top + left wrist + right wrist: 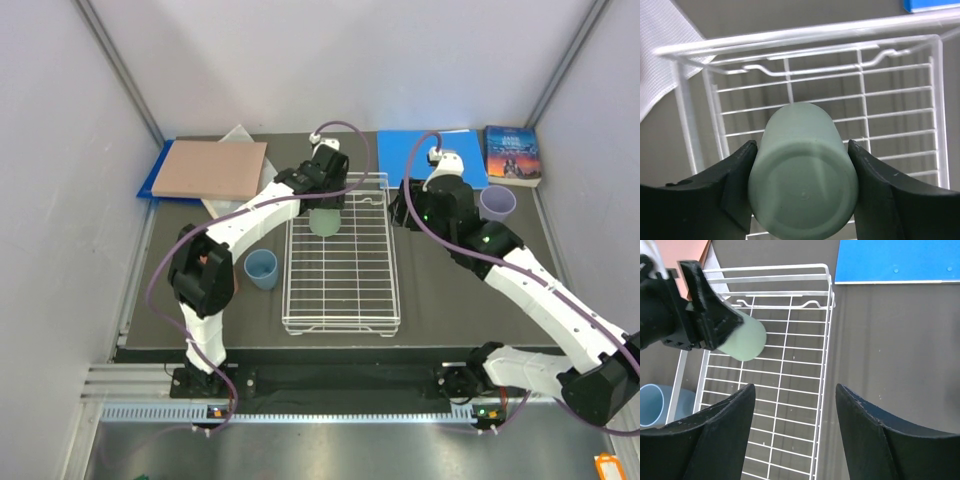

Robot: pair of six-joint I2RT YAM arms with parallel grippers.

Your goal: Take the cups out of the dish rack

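Note:
The white wire dish rack [340, 300] lies in the middle of the table. A pale green cup [325, 220] stands upside down at its far end, base toward the left wrist camera [802, 185]. My left gripper [802, 150] is shut on this cup, with both pads against its sides. My right gripper [795, 395] hangs open and empty over the rack's right edge [827, 340], and from there the green cup [745, 340] shows in the left fingers [710, 315]. A light blue cup [261, 268] stands on the table left of the rack. A lilac cup [497, 203] stands at the far right.
A blue folder [440, 150] and a book [512, 153] lie at the back right. A tan board [210, 168] rests on another blue sheet at the back left, with white mesh [655, 50] beside the rack's corner. Walls close in on both sides.

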